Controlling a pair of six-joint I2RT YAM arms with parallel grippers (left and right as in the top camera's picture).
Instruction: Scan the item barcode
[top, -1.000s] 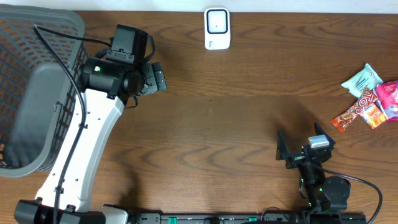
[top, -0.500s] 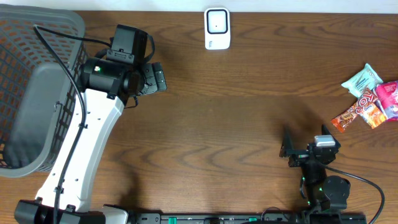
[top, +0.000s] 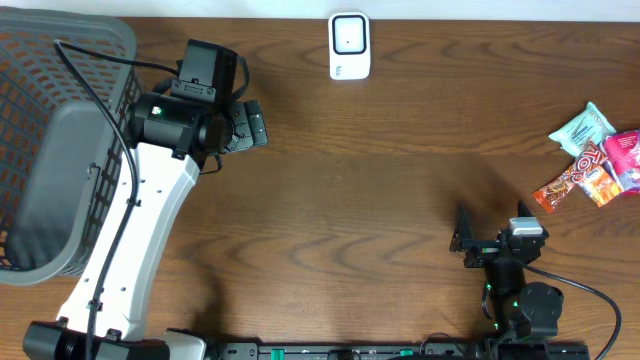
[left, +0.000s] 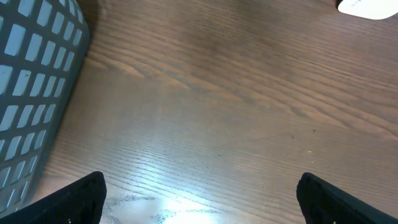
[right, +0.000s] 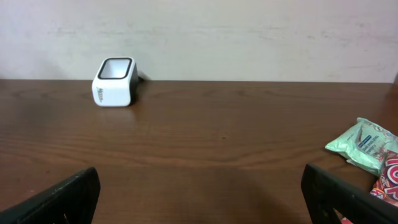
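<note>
Several snack packets lie at the table's right edge: a mint-green packet (top: 581, 128) (right: 364, 144), a pink one (top: 625, 154) (right: 388, 177), and an orange-red bar (top: 568, 183). The white barcode scanner (top: 349, 45) (right: 114, 82) stands at the far middle; its corner (left: 370, 6) shows in the left wrist view. My left gripper (top: 258, 126) (left: 200, 205) hovers open over bare wood left of the scanner. My right gripper (top: 492, 228) (right: 200, 199) is open low at the front right, facing the far wall, with nothing between its fingers.
A grey mesh basket (top: 50, 150) (left: 31, 93) fills the left side, close to my left arm. A pale wall runs behind the table's far edge. An orange packet (top: 601, 189) lies beside the bar.
My right gripper has shifted a little to the right and turned straighter toward the far edge. The left arm and the packets have not moved.
</note>
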